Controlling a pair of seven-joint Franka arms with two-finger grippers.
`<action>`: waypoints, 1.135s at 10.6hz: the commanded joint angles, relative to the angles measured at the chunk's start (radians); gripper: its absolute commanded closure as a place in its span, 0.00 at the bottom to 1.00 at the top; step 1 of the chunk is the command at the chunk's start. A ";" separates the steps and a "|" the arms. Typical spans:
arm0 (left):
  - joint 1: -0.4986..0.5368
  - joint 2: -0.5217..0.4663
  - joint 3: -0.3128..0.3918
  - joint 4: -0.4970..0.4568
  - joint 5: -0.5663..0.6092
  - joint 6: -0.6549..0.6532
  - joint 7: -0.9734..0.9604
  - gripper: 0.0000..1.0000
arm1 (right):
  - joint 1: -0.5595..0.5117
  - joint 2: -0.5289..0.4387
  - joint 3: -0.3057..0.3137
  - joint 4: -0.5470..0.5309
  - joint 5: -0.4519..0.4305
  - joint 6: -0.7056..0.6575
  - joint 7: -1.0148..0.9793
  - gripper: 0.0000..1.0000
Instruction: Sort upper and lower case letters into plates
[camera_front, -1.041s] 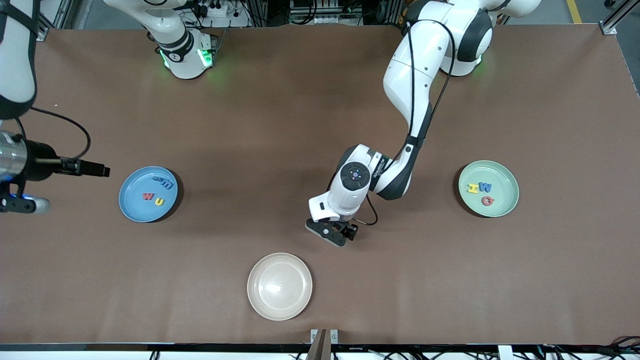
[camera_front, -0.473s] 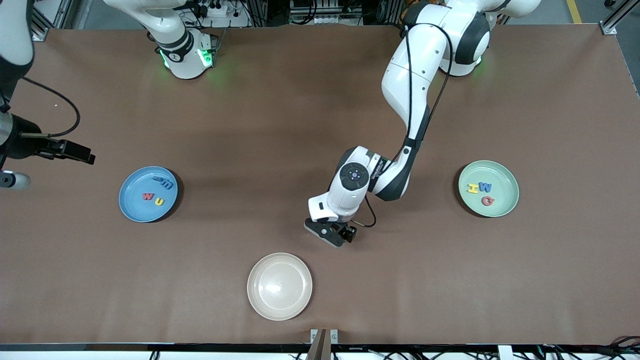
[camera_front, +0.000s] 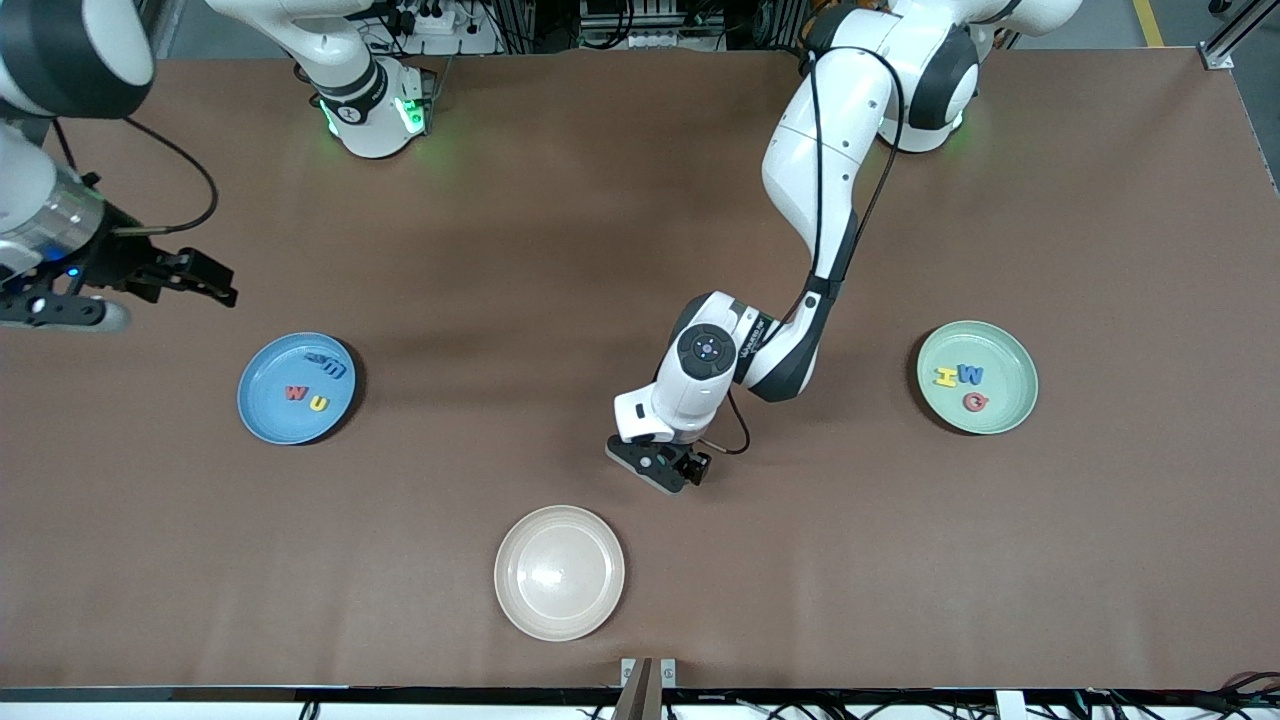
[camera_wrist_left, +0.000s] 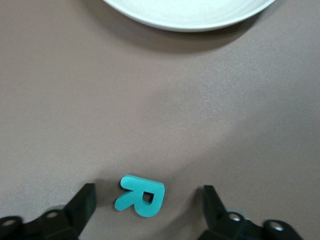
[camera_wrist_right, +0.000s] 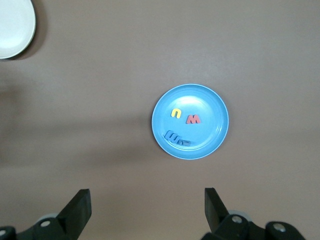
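A: Nearest me, the empty cream-white round plate (camera_front: 559, 572).

B: And the left gripper (camera_wrist_left: 150, 207)?

A: Low by that plate, fingers apart around a flat teal letter R (camera_wrist_left: 139, 195). Farther off I see the bright blue plate (camera_front: 262, 410) and the pale mint green plate (camera_front: 1015, 352). The right gripper (camera_wrist_right: 147, 212) hangs spread over bare table.
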 joint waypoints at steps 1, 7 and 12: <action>-0.011 0.033 0.018 0.045 -0.037 0.010 0.017 0.12 | -0.033 -0.043 0.048 -0.043 -0.020 0.026 0.000 0.00; -0.012 0.039 0.019 0.045 -0.035 0.030 0.023 0.13 | -0.045 -0.026 0.065 0.049 -0.032 0.026 0.001 0.00; -0.012 0.039 0.021 0.044 -0.035 0.030 0.028 0.39 | -0.036 -0.017 0.065 0.059 -0.031 -0.026 0.012 0.00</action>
